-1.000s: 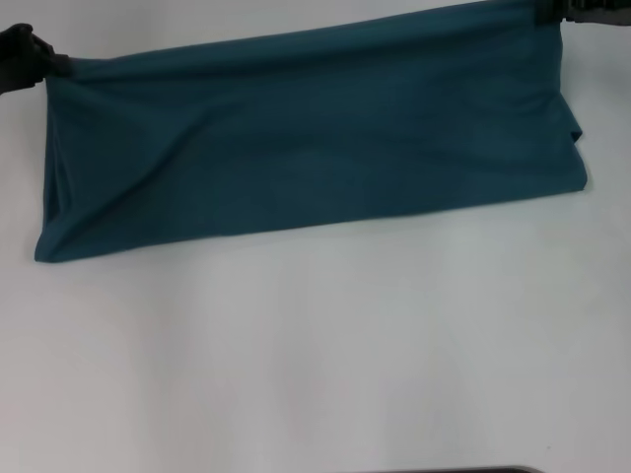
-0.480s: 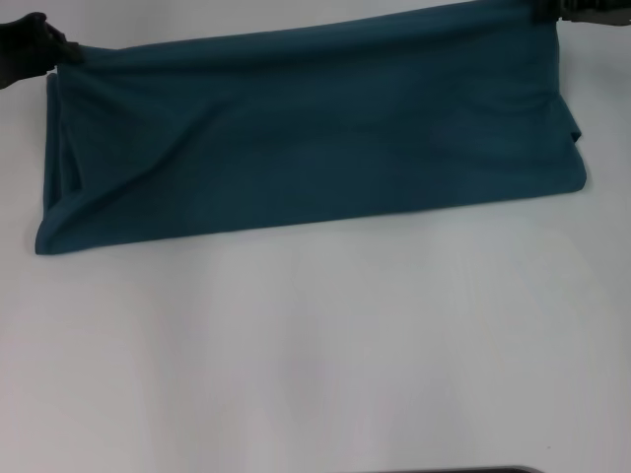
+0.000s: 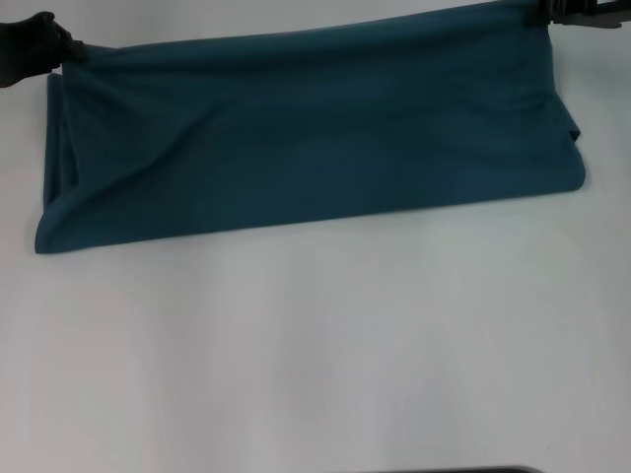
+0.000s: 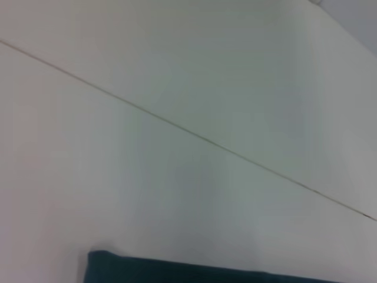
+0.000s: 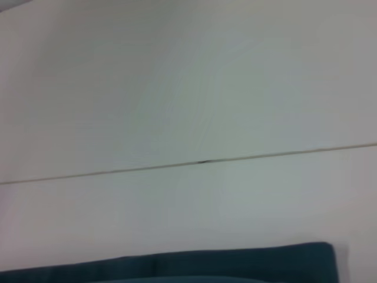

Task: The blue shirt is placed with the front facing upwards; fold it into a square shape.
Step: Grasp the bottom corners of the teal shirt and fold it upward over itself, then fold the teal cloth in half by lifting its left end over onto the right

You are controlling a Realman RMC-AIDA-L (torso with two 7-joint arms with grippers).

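Blue shirt (image 3: 306, 138): soft, light, limp, sags between holds. Left pincer (image 3: 67, 51), right pincer (image 3: 544, 12) at far corners; both gripping. Best grasped at corners, over table (image 3: 315, 355).

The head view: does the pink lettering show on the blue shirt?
No: the blue shirt lies as a long folded band on the white table, showing plain teal cloth with no lettering anywhere on it.

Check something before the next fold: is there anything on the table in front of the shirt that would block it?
Nothing visible. The blue shirt lies folded into a band, and the table in front of it shows only bare white surface.
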